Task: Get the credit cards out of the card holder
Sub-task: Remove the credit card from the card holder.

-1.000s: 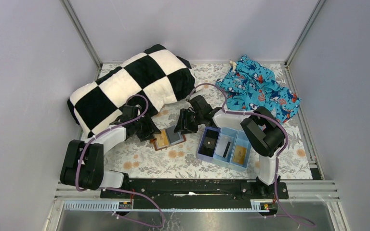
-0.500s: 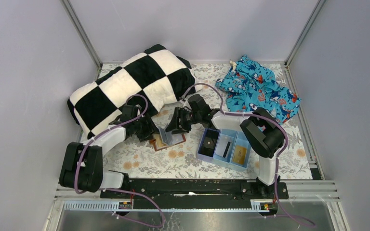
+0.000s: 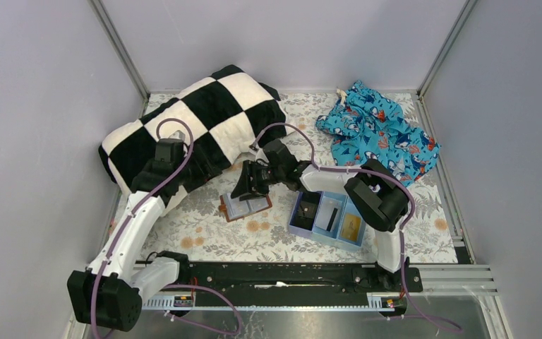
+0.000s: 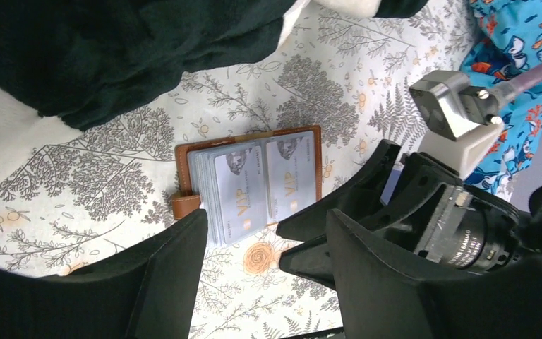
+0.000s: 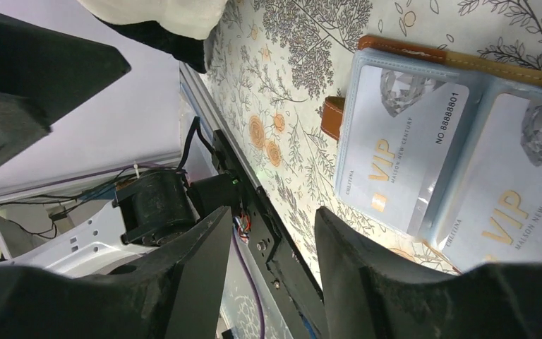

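The card holder [image 3: 245,207], a brown leather wallet, lies open and flat on the floral cloth. Its clear sleeves show two pale whitish-blue credit cards [image 4: 240,191] side by side, marked VIP, with more sleeves stacked beneath the left one. My right gripper [image 3: 244,186] hovers open just over the holder's far edge, nothing between its fingers [image 5: 183,275]; the same cards [image 5: 402,138] fill the right wrist view. My left gripper [image 4: 265,215] is open and empty, raised well above the holder beside the pillow. An orange-gold card [image 3: 351,226] lies in the tray's right compartment.
A light blue three-compartment tray [image 3: 294,227] sits right of the holder, with a black blocky item [image 3: 308,210] in its left compartment. A big black-and-white checkered pillow [image 3: 205,120] fills the back left. Blue patterned cloth [image 3: 381,131] lies at the back right.
My left gripper has let go, pulled back up towards the pillow and opened wider. A sleeve page flipped over, so the holder now shows pale cards. The right gripper shifted left.
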`<state>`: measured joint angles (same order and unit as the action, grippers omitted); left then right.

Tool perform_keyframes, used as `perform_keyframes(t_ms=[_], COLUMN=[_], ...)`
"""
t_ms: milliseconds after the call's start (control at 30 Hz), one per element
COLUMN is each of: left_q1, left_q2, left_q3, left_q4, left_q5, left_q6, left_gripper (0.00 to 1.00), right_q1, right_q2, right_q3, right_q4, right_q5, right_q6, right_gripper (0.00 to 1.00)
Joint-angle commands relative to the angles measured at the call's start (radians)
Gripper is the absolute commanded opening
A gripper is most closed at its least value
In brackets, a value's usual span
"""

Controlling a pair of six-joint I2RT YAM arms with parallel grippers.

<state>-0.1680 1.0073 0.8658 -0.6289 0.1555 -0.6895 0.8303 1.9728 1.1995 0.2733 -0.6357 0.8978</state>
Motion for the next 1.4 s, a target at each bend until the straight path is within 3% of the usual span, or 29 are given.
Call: perform_keyframes(t_ms=[0, 200, 433, 600, 967, 1367], left_q1=[0.007, 0.003, -0.021, -0.022, -0.021, -0.021], left_q2=[0.023, 0.077, 0.180, 0.251, 0.361, 0.461], left_q3=[0.008, -0.043, -0.132, -0.193, -0.236, -0.264], left_q4=[-0.008, 0.122, 0.291, 0.363, 0.346, 0.406], left_q5=[0.010, 0.200, 0.338, 0.317, 0.217, 0.223], left_q6=[-0.007, -0.021, -0.060, -0.077, -0.062, -0.049], left_gripper=[0.67, 0.66, 0.65, 0.65, 0.64, 0.63], right_q1=[0.006, -0.062, -0.149, -0.149, -0.149, -0.149], right_q2=[-0.043, -0.121, -0.086, -0.042, 0.013, -0.124], right_q3=[0.041, -0.044, -0.054, -0.016, -0.013, -0.139], right_q4=[-0.035, -0.097, -0.216, -0.265, -0.245, -0.143], right_q5=[0.002, 0.107, 0.149, 0.169, 0.138, 0.253], right_q6=[-0.049, -0.099, -0.170, -0.206, -0.209, -0.166], right_gripper=[0.54, 0.51, 0.47, 0.46, 0.49, 0.53])
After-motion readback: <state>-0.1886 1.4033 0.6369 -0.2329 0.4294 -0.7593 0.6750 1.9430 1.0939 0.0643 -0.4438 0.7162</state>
